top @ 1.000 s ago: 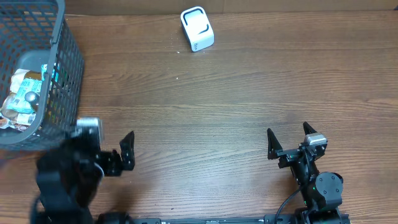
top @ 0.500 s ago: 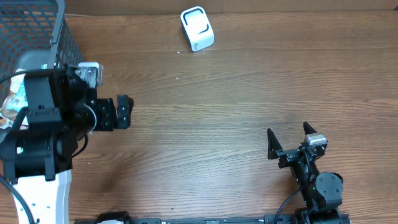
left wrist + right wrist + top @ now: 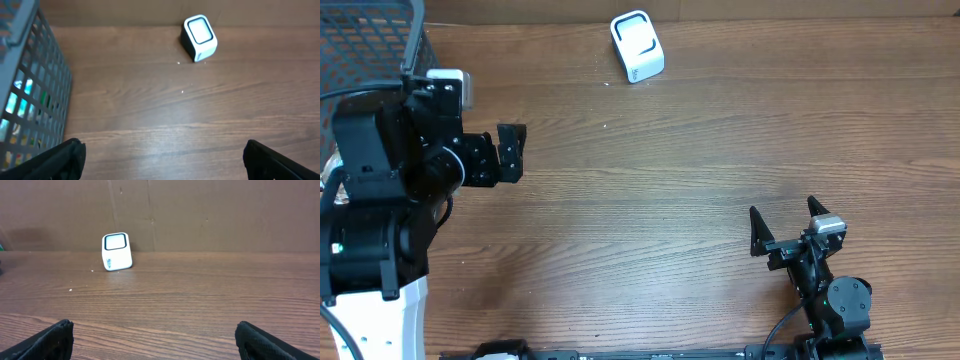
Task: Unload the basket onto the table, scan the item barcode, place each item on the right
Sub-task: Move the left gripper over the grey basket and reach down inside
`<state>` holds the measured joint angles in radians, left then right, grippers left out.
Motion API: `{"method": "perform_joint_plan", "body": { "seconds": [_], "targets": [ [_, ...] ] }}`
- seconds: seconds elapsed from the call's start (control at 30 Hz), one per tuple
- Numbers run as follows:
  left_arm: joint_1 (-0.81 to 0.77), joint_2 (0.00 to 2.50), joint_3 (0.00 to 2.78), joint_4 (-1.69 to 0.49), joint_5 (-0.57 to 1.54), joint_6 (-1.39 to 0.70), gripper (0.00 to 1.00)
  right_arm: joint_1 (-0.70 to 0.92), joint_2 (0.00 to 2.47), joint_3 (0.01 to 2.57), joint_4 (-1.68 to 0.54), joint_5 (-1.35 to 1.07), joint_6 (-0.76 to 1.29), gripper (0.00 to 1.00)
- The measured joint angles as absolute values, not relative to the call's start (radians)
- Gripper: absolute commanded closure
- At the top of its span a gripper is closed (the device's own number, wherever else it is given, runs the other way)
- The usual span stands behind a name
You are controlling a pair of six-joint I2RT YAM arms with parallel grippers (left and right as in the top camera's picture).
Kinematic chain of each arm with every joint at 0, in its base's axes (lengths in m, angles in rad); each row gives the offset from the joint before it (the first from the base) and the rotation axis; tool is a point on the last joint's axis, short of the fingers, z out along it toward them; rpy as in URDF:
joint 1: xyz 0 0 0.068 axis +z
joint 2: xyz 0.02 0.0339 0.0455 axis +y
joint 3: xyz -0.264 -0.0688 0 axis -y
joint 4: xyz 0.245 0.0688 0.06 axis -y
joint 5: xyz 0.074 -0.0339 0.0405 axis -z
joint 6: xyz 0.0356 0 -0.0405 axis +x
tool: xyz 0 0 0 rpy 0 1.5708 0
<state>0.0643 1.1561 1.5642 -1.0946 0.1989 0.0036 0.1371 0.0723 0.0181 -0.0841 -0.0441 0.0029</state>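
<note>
scanner (image 3: 637, 46): set far centre-left, window tilted up toward arms, long axis far-to-near
basket (image 3: 47, 75): far left, packets (image 3: 22, 100) seen through mesh
left gripper (image 3: 512, 152): spread, empty, beside basket
right gripper (image 3: 782, 208): spread, empty

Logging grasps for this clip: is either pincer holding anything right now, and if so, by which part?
Nothing is held: the left pincer and the right pincer both stand open and empty.

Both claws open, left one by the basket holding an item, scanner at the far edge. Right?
No: the left claw is empty; the left wrist view shows nothing in it. The rest holds: both open, basket beside it, scanner at the far edge.
</note>
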Motion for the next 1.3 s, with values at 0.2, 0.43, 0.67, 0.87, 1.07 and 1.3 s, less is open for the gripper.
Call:
{"method": "perform_joint_plan", "body": {
  "seconds": [0.2, 0.43, 0.67, 0.87, 1.07, 1.3],
  "targets": [
    [0.064, 1.156, 1.596, -1.09, 0.19, 0.004, 0.0, 0.137, 0.072, 0.018, -0.084, -0.044, 0.002, 0.0],
    [0.064, 1.156, 1.685, -1.044, 0.097, 0.012, 0.0, 0.137, 0.072, 0.018, -0.084, -0.044, 0.003, 0.0],
    [0.064, 1.152, 1.718, -1.0, -0.064, 0.03, 0.0, 0.137, 0.072, 0.018, -0.084, -0.044, 0.003, 0.0],
    [0.064, 1.152, 1.718, -0.994, -0.153, 0.032, 0.0, 0.137, 0.072, 0.018, -0.083, -0.044, 0.003, 0.0],
    [0.064, 1.152, 1.718, -0.994, -0.193, 0.034, 0.0, 0.137, 0.072, 0.018, -0.084, -0.044, 0.003, 0.0],
    [0.064, 1.152, 1.718, -0.982, -0.23, 0.034, 0.0, 0.137, 0.072, 0.018, -0.084, -0.044, 0.003, 0.0]
  ]
}}
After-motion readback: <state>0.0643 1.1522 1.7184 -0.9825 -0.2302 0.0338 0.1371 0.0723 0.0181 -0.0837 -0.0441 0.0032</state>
